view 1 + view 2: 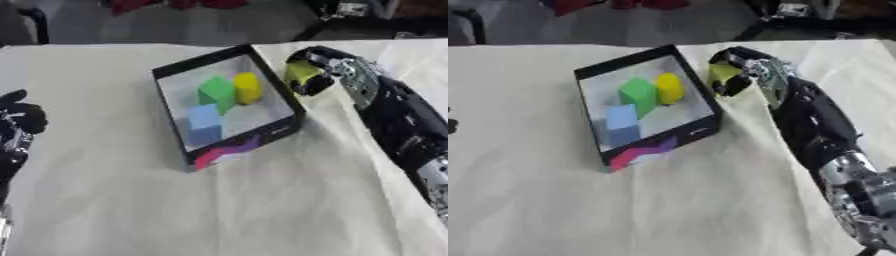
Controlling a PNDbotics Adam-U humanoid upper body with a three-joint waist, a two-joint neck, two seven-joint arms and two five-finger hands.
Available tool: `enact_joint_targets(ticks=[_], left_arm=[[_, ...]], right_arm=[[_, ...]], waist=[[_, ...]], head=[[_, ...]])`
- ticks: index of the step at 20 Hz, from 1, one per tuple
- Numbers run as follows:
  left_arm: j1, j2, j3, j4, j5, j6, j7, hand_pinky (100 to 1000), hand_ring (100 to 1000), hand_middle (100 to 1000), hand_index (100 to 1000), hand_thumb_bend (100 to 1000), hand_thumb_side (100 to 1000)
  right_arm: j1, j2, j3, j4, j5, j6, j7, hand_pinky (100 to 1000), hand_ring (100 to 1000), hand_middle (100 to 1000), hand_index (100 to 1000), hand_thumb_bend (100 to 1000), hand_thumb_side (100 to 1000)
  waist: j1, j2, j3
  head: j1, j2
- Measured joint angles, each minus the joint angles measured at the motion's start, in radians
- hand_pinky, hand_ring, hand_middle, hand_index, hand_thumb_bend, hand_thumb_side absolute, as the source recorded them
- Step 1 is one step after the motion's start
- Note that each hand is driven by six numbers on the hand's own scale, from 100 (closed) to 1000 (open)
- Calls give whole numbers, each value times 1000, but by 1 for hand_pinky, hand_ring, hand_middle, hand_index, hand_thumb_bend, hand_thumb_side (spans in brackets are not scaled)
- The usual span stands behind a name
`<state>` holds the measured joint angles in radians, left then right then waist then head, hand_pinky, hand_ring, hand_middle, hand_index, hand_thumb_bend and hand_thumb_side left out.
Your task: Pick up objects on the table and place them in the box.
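Right hand [308,75] sits upper right of frame, just outside the right wall of the box [289,102], fingers curled round a yellow-green object [300,71]. Object shape is mostly hidden by the fingers (can't tell its long axis). Hand looks to be touching or just beside the box rim; can't tell which. Right arm runs down from the hand to the lower right edge, black with silver joints.

Left hand [19,117] is at the left edge, mid-height, black fingers pointing right, relaxed, holding nothing.

Box is black-walled with a pale floor, centre of frame, turned askew so its near corner points to the lower left; a pink and purple patch shows on the near wall. Inside: a green block [217,93] in the middle, a yellow block [248,87] just right of it and touching, standing with its long axis roughly upright in the picture, a blue block [205,122] nearer the lower left wall.

Table [262,200] has a cream cloth, lightly wrinkled. Grey floor and dark furniture along the top edge.
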<state>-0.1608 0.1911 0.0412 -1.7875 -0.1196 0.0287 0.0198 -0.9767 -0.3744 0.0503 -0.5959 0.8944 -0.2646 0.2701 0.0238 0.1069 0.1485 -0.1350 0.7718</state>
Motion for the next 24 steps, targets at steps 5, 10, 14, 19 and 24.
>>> enact_joint_targets(ticks=[5,10,14,19,24], left_arm=[[0,0,0,0,0,0,0,646,582,609,826,753,668],[2,0,1,0,0,0,2,646,582,609,826,754,668],[9,1,5,0,0,1,6,646,582,608,826,755,667],[11,1,9,0,-2,1,11,647,582,607,826,756,666],[12,1,11,-1,-3,1,11,647,582,606,825,757,665]], right_arm=[[0,0,13,-56,7,-23,-41,577,617,603,715,100,100],[-10,-7,33,-147,-20,-42,-47,576,614,604,716,100,100],[-22,-18,54,-227,-69,-58,-32,583,619,606,718,100,100],[-36,-15,78,-311,-148,-77,4,599,631,603,717,100,100],[-52,36,108,-334,-230,-88,59,609,640,609,723,100,100]], waist=[[0,0,-6],[0,0,-16],[0,-1,-23],[0,-1,-25],[0,-1,-17]], head=[[0,0],[1,0],[1,0],[0,0],[-10,0]])
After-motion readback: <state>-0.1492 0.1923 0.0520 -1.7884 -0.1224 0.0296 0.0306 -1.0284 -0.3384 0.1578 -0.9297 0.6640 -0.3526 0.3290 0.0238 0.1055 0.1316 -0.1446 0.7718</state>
